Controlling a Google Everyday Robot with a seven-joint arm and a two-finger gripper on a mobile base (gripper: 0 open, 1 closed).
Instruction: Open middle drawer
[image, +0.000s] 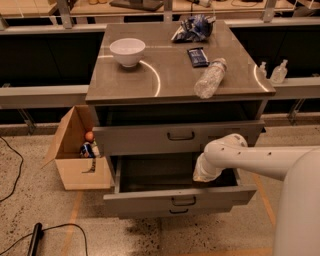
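Dim warm overhead light, curved glare arcs on the tabletop (175, 75), gripper (204, 175) in the shadowed middle drawer (140, 201), whole view slightly soft

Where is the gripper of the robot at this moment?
In the camera view, the gripper is low and right of centre, inside the pulled-out middle drawer near its right wall, just below the front of the upper drawer.

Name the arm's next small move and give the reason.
Probably move the pincer a little further down in the middle drawer: that drawer stands pulled well out, grey inside showing, and the pincer reaches down into its right side, behind the front.
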